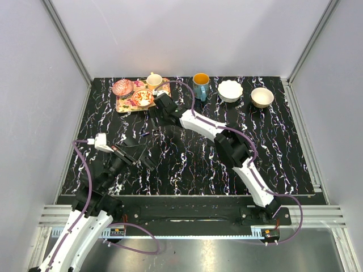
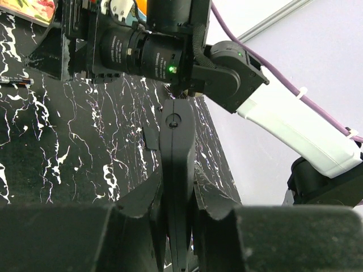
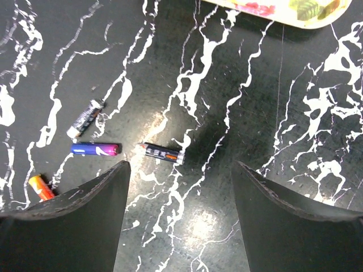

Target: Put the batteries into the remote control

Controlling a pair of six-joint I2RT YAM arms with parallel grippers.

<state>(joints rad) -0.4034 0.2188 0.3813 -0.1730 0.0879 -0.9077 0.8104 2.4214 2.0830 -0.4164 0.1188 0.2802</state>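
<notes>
Left wrist view shows my left end effector (image 2: 177, 218) clamped on the remote (image 2: 177, 147), a black slab seen edge-on between the two fingers, its far end pointing toward my right arm (image 2: 227, 73) above the counter (image 2: 68, 158). Right wrist view looks straight down past my right end effector (image 3: 178, 192), whose fingers stand wide apart with nothing between them. Below it four batteries lie loose on the counter: a black battery (image 3: 163, 153) nearest the gap, a blue battery (image 3: 95, 149) just beside it, a grey battery (image 3: 86, 118) near the blue one, and an orange battery (image 3: 41, 187) at one finger's edge. A patterned tray (image 3: 283, 11) shows at the top edge.
</notes>
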